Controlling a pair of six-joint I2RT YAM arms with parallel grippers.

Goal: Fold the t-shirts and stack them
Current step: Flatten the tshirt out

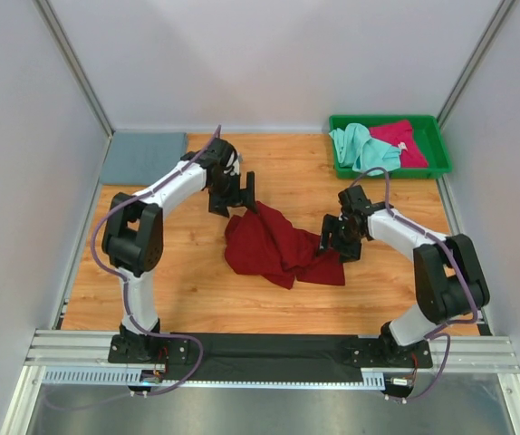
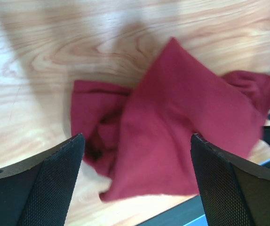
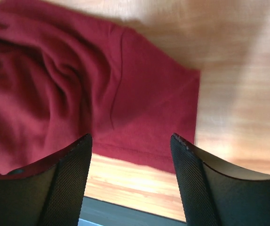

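Observation:
A dark red t-shirt (image 1: 278, 246) lies crumpled in the middle of the wooden table. My left gripper (image 1: 233, 195) hovers over its far left corner, open, with nothing between its jaws. In the left wrist view the dark red t-shirt (image 2: 172, 117) spreads below the left gripper (image 2: 137, 136). My right gripper (image 1: 337, 240) is at the shirt's right edge, also open and empty. In the right wrist view the shirt's hem (image 3: 139, 155) runs just beyond the right gripper (image 3: 131, 136). A slate grey-blue t-shirt (image 1: 145, 156) lies folded flat at the back left.
A green plastic tray (image 1: 391, 173) stands at the back right and holds a mint green t-shirt (image 1: 358, 145) and a pinkish-red t-shirt (image 1: 403, 140), both bunched up. Grey walls enclose the table on three sides. A metal rail runs along the near edge.

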